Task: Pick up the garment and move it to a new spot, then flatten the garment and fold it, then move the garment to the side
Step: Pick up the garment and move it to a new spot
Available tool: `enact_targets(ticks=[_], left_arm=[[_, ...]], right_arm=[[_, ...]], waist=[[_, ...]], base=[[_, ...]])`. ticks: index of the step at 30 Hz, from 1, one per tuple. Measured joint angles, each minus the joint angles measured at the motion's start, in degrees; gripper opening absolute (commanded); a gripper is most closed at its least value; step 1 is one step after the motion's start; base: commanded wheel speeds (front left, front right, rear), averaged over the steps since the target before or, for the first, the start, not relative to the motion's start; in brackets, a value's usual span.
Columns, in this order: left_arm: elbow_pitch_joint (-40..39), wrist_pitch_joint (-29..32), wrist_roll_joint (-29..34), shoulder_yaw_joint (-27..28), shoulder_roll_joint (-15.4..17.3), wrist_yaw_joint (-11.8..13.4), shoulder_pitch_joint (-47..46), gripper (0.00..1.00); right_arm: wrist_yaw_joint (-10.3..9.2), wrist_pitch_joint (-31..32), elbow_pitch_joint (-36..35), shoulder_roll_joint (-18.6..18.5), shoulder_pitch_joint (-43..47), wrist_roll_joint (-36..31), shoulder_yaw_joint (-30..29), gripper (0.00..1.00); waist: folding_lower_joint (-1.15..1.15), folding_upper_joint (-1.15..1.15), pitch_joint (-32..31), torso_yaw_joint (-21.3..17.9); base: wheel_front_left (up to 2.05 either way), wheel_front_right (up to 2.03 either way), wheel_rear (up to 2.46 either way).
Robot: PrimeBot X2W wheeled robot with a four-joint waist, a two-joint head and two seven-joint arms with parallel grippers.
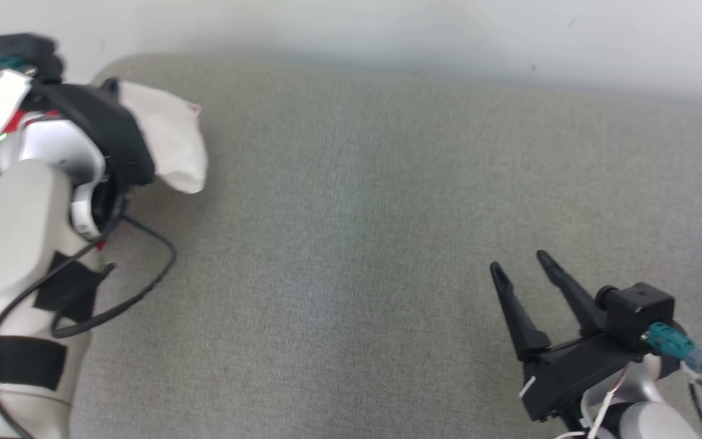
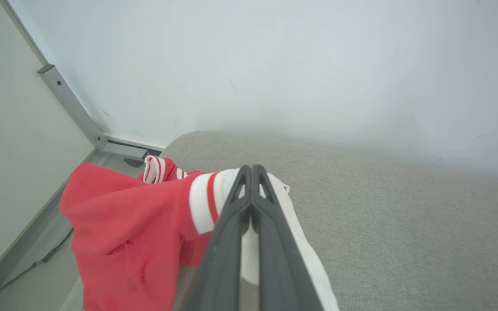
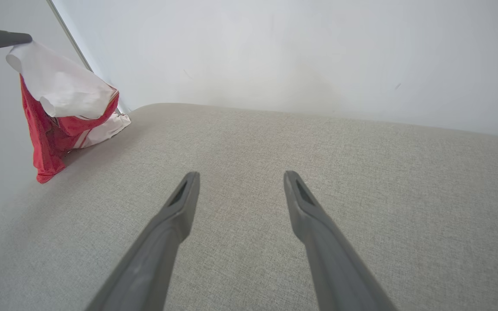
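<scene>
A: Where's the garment rn?

B: Left hand (image 2: 251,169) is clamped shut on a white edge of it, cloth pinched between the tips. The red-and-white garment (image 2: 123,216) hangs bunched from that hand, right at the rounded corner of the table (image 1: 351,244). From the right wrist view its low end looks to rest on the table by that corner.

A: Right hand?

B: Right hand (image 3: 241,173) has its fingers spread wide w/ nothing in it, hovering over the table well away from that corner.

A: So what goes wrong?

B: Grip looks thin, just an edge. A quick swing toward mid-table could pull it free. Part of the red also hangs past the corner over the floor (image 2: 46,268), so if it drops there it prob slides off.

A: Anything else?

B: It's bunched, can't tell sleeve from body. Set down like that it lands doubled over, and flattening gets harder. The low end may also drag on the table's fabric and twist. The right hand is too far from the corner to catch it.
</scene>
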Motion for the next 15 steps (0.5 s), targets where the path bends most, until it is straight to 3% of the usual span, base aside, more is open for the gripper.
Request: enact_targets(ticks=[7, 15], left_arm=[[-0.91, -0.10, 1.03, -3.83, -3.37, -2.89, -1.12, 0.00], [-4.34, 0.55, 0.88, -6.31, -6.89, -5.81, -0.93, 0.00]], right_arm=[[0.76, -2.61, 5.90, 4.02, -0.63, 1.13, 2.94, 1.00], [0.92, -4.08, 7.93, 5.10, 1.96, 1.49, 4.33, 1.00]], waist=[[-0.01, 0.00, -5.53, -1.54], [-0.01, -0.01, -9.89, -5.70]], base=[[0.00, 0.00, 0.00], [0.00, 0.00, 0.00]])
